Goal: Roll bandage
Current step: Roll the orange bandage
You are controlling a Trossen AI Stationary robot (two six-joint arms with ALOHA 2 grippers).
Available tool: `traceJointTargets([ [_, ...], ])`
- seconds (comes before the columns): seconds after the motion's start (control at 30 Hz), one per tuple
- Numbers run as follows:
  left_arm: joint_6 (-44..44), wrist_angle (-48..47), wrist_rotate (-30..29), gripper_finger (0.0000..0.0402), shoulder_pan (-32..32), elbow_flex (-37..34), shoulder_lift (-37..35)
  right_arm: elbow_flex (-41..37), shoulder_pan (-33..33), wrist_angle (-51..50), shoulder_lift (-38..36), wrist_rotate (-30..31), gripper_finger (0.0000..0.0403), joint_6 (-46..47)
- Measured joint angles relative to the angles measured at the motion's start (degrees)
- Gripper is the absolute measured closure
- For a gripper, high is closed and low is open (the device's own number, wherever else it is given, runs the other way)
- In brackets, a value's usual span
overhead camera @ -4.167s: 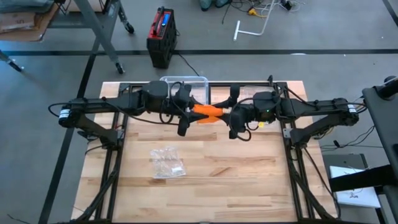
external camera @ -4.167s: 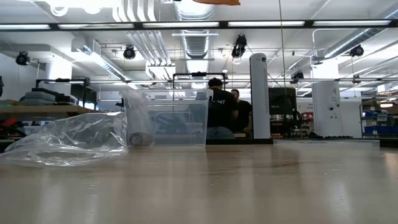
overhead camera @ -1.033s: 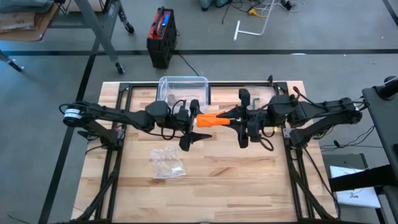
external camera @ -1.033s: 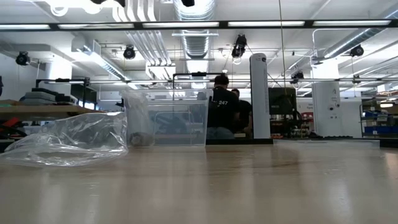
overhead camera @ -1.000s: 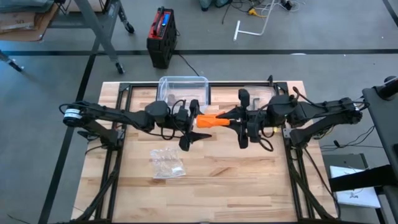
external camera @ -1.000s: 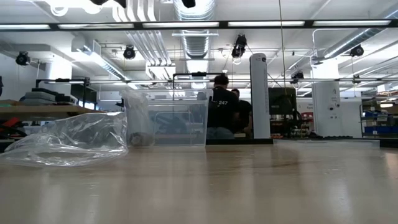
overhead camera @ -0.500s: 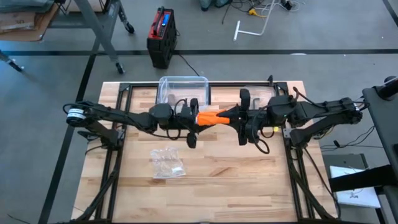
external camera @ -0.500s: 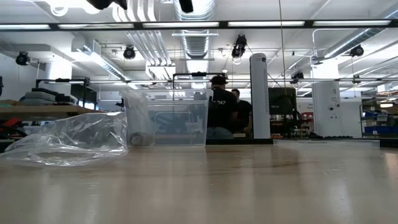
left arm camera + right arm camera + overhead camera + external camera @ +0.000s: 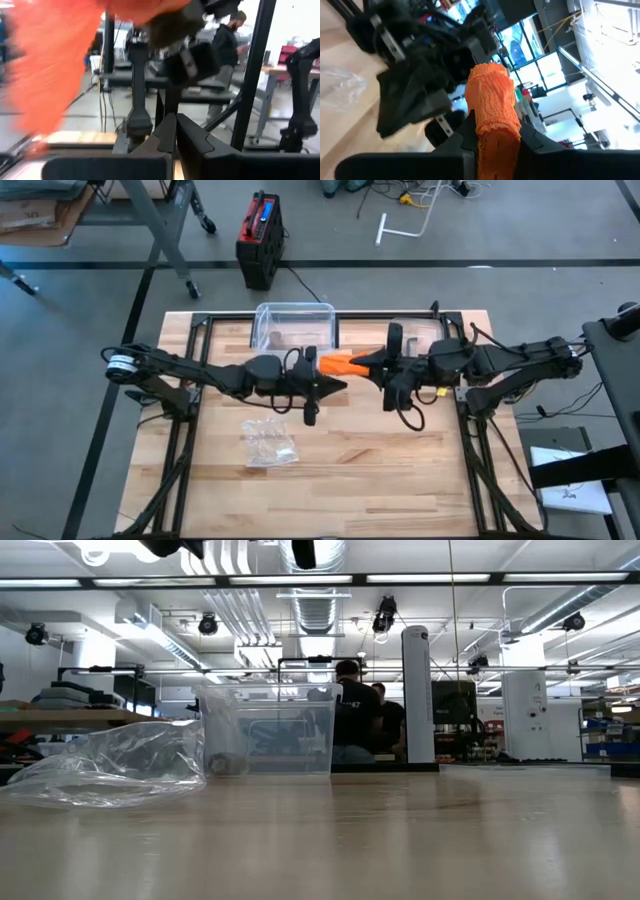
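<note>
Your right gripper (image 9: 372, 363) is clamped on the orange bandage (image 9: 340, 362), which runs lengthwise toward your left gripper (image 9: 338, 387); that one's pinched shut, empty, just beside the free end.

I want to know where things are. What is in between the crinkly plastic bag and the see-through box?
In the high view, the left hand hangs between the plastic bag and the clear box, shut on nothing.

orange bandage (image 9: 55, 65) blurred, cut off at frame edge
</note>
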Motion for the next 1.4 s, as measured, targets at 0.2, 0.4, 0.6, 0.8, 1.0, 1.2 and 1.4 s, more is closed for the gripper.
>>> traceJointTargets([
  [0.2, 0.6, -11.5, -11.6, 0.0383, 0.0, -0.2, -0.5, 0.0, 1.8, 0.3, -0.3, -1.4, 0.0353, 2.2],
  [0.4, 4.0, -11.8, -15.3, 0.0303, -0.1, -1.1, -0.7, 0.0, 3.5, -1.4, -0.5, -2.3, 0.0353, 2.6],
  [0.6, 6.7, 4.9, -7.2, 0.0202, -0.1, -6.9, -1.2, 0.0, 5.5, -6.4, -0.5, 2.3, 0.0353, 2.6],
  [0.8, 3.0, 21.5, -4.9, 0.0134, 0.5, -10.9, 2.2, 0.1, 6.2, -4.5, -0.4, 2.6, 0.0353, 2.4],
  [1.0, 2.9, 21.8, -3.5, 0.0145, 1.2, -7.7, 7.0, 0.1, 6.1, -3.8, -0.3, 2.0, 0.0353, 4.5],
  [1.2, 2.4, 22.1, 7.9, 0.0195, 1.4, -3.9, 10.1, 0.0, 6.1, -4.7, 0.0, 1.7, 0.0353, 6.2],
  [1.4, 0.0, 22.3, 1.7, 0.0244, 1.6, -3.7, 9.9, 0.0, 6.1, -4.8, 0.0, 1.7, 0.0353, 5.6],
])
